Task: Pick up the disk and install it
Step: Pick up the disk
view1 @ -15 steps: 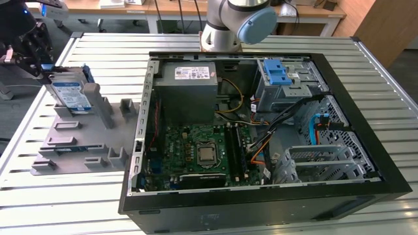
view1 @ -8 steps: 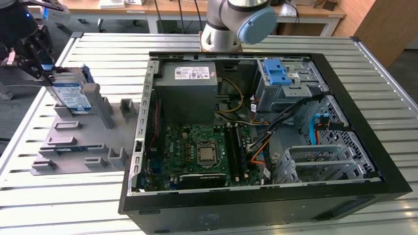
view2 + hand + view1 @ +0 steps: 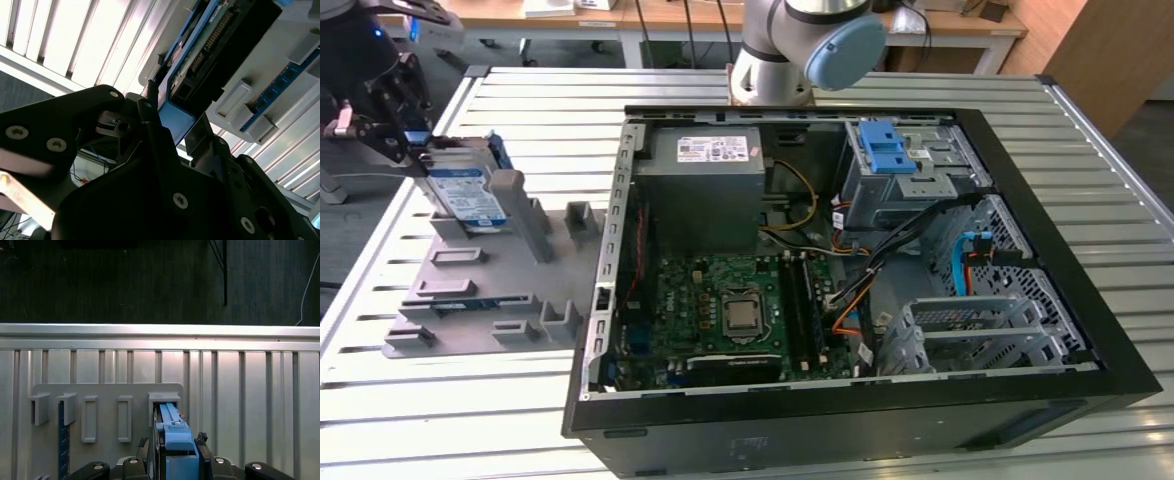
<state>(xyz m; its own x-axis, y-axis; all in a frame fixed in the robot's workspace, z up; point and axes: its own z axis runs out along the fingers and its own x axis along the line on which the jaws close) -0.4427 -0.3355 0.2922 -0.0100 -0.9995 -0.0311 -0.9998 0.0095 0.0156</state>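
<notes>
Exterior view is showing the disk standing on edge in a slot of the grey fixture. The fixture is lying on the slatted table at the exterior view's left, just beside the open computer case. The disk's labelled face is looking toward the near side. Its long axis appears to be standing upright, with the lower end sitting in the slot and the upper end pointing at the gripper.

The gripper is hanging at the disk's upper far-left corner, so the disk is lying below the claw and slightly to its right.

In the first wrist view, the blue carrier edge of the disk is showing edge-on in the middle of the claw's span. The claw is straddling the thin side rather than the broad face. Whether it is clamping the carrier or merely flanking it cannot be told. The disk looks seated in its slot, not yet lifted.

The arm's base is standing at the far side of the table behind the case, and its wrist end is reaching out to the left, clear of the case. The drive cage is sitting in the case's far right corner, well apart from the disk.
</notes>
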